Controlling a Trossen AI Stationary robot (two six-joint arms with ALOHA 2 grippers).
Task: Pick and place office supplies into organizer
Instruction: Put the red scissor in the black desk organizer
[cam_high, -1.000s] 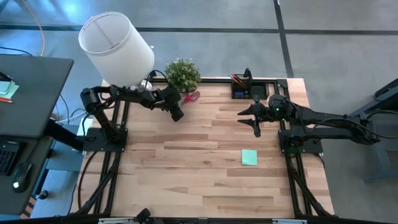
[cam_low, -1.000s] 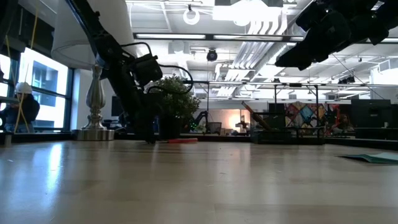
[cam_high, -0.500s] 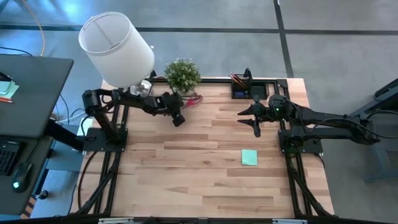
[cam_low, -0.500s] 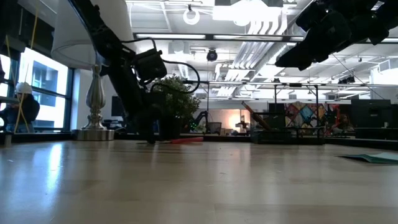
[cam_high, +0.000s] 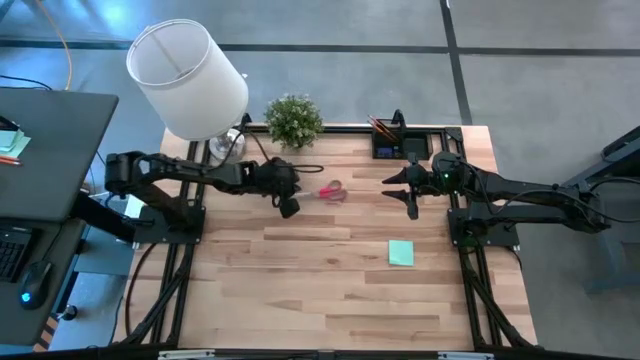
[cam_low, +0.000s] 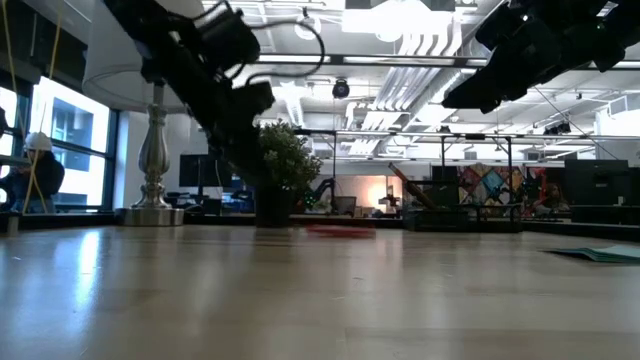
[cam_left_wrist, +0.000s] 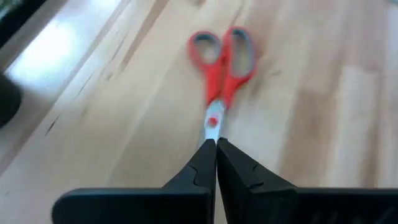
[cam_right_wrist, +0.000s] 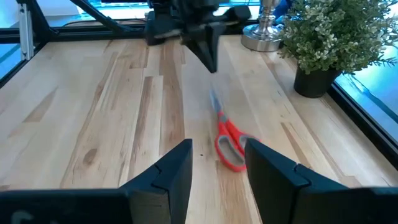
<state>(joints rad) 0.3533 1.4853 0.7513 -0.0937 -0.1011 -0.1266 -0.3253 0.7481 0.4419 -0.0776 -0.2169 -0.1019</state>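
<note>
My left gripper (cam_left_wrist: 216, 144) is pinched shut on the scissors' (cam_left_wrist: 219, 62) blade tip, handles pointing away ahead.

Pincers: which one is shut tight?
The left pincer, closed on the scissors' blade tip. The right pincer hovers with a gap between its fingers.

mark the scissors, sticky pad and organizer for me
scissors (cam_left_wrist: 219, 57): left wrist view, on the red handles.
sticky pad (cam_high: 401, 253): high view, middle of the green square.
organizer (cam_high: 419, 147): high view, on a bare part of the black tray.
</note>
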